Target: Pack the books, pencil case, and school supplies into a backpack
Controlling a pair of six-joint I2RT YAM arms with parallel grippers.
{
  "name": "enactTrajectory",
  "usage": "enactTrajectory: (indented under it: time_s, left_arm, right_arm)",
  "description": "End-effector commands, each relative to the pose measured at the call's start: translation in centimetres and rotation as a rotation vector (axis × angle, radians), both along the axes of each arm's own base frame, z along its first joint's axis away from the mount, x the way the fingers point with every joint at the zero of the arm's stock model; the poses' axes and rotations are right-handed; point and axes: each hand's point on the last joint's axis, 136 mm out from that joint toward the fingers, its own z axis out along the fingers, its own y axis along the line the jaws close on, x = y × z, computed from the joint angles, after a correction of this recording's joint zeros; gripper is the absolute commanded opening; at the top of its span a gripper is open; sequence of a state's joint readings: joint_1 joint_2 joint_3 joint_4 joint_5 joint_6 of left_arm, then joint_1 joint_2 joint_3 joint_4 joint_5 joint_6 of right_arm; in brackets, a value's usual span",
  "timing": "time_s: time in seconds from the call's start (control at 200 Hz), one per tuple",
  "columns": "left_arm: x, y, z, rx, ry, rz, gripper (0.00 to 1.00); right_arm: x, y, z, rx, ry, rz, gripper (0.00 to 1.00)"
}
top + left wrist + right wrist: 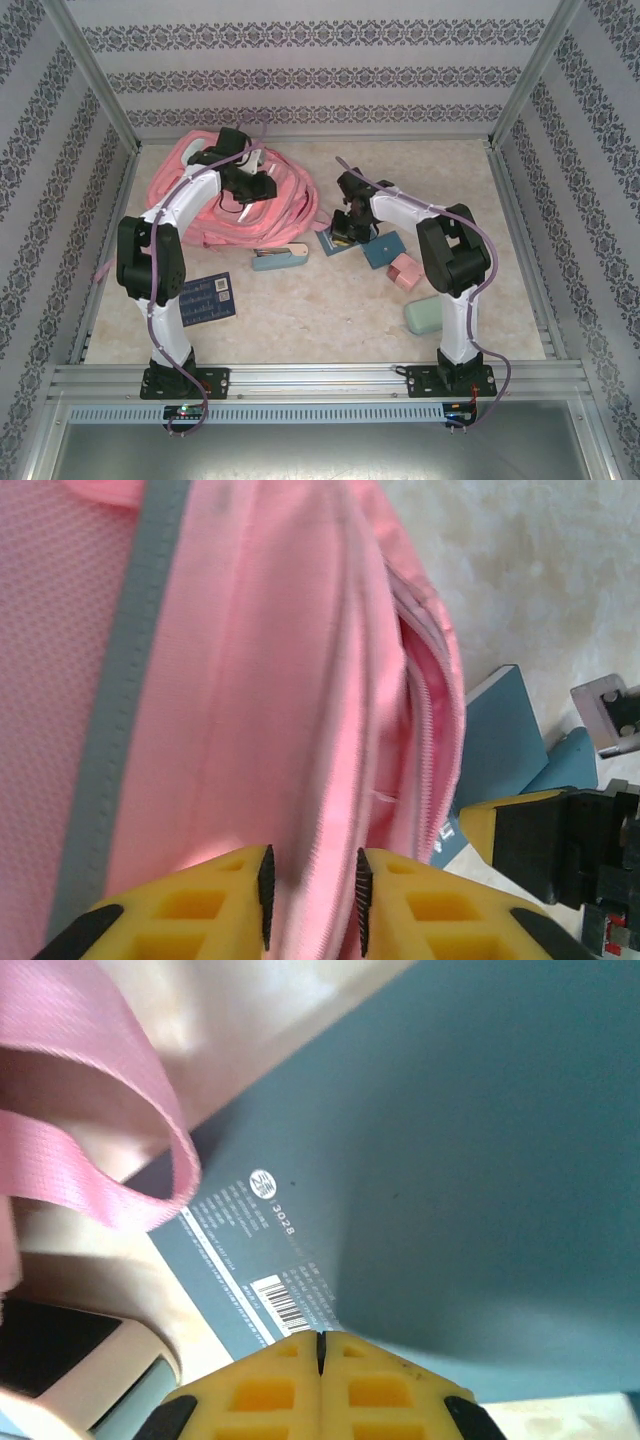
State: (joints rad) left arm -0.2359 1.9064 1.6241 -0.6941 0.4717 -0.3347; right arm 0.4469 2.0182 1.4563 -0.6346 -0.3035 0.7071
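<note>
The pink backpack (190, 190) lies at the back left, and its zipper seam (430, 710) runs close under my left gripper (312, 895). That gripper (260, 187) is open, with a fold of pink fabric loose between its pads. My right gripper (321, 1345) is shut on the corner of a teal book (450, 1160) with a barcode, beside the bag's edge (343, 235). A second teal book (384, 250) lies just right of it. A navy book (207, 298) lies near the left arm. A pink boxy thing (404, 271) sits to the right.
A teal and pink oblong item (280, 258) lies in front of the backpack. A pale green block (423, 316) rests by the right arm's base. A pink strap (90, 1110) loops over the held book's far corner. Patterned walls close in three sides.
</note>
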Motion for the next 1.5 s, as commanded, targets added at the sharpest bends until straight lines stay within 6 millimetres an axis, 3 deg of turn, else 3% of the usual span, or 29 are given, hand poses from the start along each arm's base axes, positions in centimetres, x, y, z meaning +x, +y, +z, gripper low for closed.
enactTrajectory:
  time_s: [0.0,0.135,0.265,0.41,0.515,0.684,0.904,1.219,1.494]
  left_arm:
    - [-1.4,-2.0,2.4,-0.030,-0.038,-0.007,0.32]
    - [-2.6,-3.4,2.6,-0.006,-0.048,-0.021,0.34]
    - [-3.4,-2.2,2.1,0.041,-0.061,0.042,0.36]
    - [-4.8,-1.8,1.5,0.019,-0.049,0.074,0.37]
    - [-5.4,-3.1,1.0,-0.036,-0.025,0.062,0.37]
    - [-6.2,-7.0,-0.1,-0.061,-0.003,0.013,0.37]
    - [-6.7,-10.8,-3.6,-0.017,0.052,-0.059,0.37]
    - [-5.6,-12.0,-7.6,0.057,0.153,-0.042,0.36]
    - [-6.3,-11.5,-10.8,0.187,0.235,-0.010,0.36]
  right_arm:
    - [1.8,-1.5,4.0,0.010,-0.116,-0.022,0.09]
    - [2.1,-2.6,5.4,0.018,-0.155,-0.027,0.11]
    - [1.5,-2.7,5.9,0.021,-0.188,-0.013,0.15]
    - [1.3,-3.8,4.8,-0.003,-0.183,-0.032,0.19]
    - [1.5,-4.7,3.7,-0.014,-0.167,-0.047,0.24]
    - [2.6,-6.4,2.5,-0.044,-0.168,-0.054,0.35]
    - [3.3,-7.2,1.3,-0.042,-0.140,-0.050,0.40]
    - [5.9,-9.7,-0.4,-0.079,-0.113,-0.062,0.50]
    - [6.2,-9.0,-2.2,-0.048,-0.075,-0.036,0.51]
